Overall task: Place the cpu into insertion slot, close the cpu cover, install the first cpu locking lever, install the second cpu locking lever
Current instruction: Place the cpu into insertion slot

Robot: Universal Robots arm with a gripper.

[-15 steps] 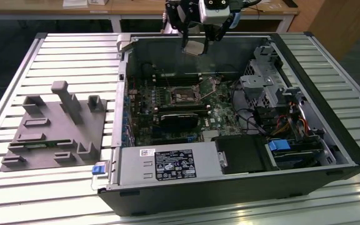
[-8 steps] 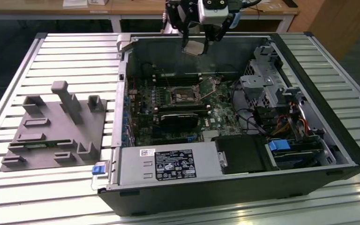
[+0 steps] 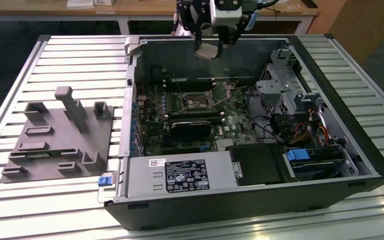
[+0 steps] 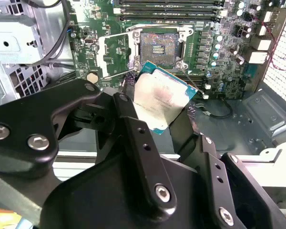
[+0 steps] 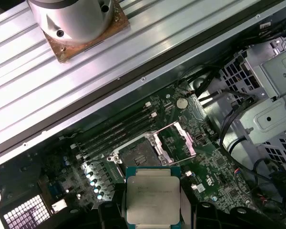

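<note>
The cpu, a flat square chip with a dull silver-grey metal top [image 4: 161, 100], is clamped by opposite edges between the two black fingers [image 4: 128, 112] of the gripper [image 3: 209, 48], which is closed on it. In the exterior view the chip hangs tilted in the air over the far wall of the open black computer case [image 3: 352, 150], well apart from the board below. The insertion slot, a small square socket with a dark centre and silver metal rim [image 4: 157, 44], is set into the green circuit board [image 4: 214, 81] with its contact field exposed. The cpu cover, a thin silver square frame with a large window [image 4: 115, 50], stands open on its hinge just beside the slot, and green board shows through the window. Two thin wire locking levers [image 4: 193, 82] lie unlatched, angling outward from the slot's corners. Long black memory slots [image 4: 169, 9] run along one side of the slot. The case also contains a black rectangular block [image 3: 188, 127] near the slot, a grey labelled power supply box [image 3: 178, 175] at the near wall, and a perforated metal drive cage [image 3: 279, 95] with cables on the exterior view's right. The space directly above the slot is unobstructed, bounded by the case walls. The case lies on a slatted aluminium table [image 3: 78, 65]. A grey moulded fixture tray [image 3: 58, 135] sits beside it on the exterior view's left.
</note>
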